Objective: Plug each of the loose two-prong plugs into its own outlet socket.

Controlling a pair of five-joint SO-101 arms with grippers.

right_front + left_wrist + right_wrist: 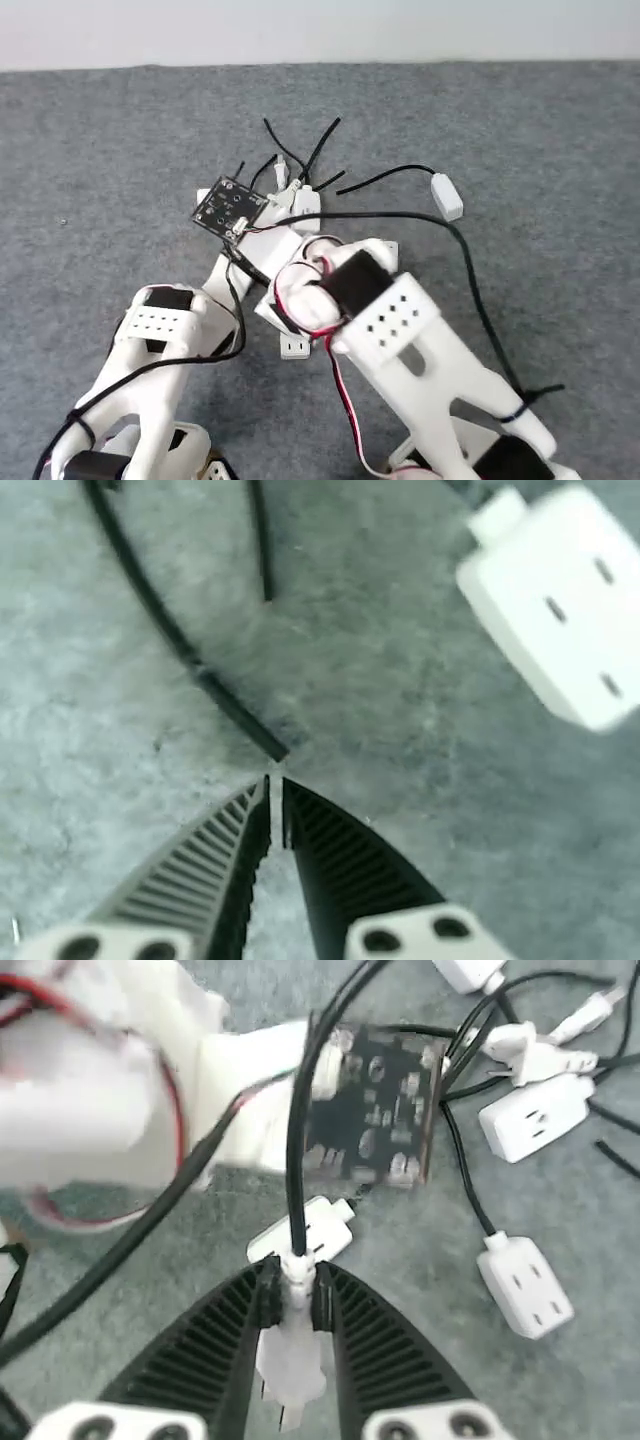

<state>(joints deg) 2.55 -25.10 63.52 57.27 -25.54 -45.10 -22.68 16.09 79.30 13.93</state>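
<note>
Two-prong plug [290,1360] clamped in right pincer [293,1272] | left pincer [275,782] together, empty | risk: cord [296,1190] may snag left arm [240,1090], so prongs miss socket [525,1285]

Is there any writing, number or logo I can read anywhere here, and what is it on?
No text here can be read.
On the circuit board: tiny pale marks, too blurred to read.
On the outlet blocks: slots only, no print visible.
On the plug held in the fingers of the right gripper: plain white, no marking visible.
</note>
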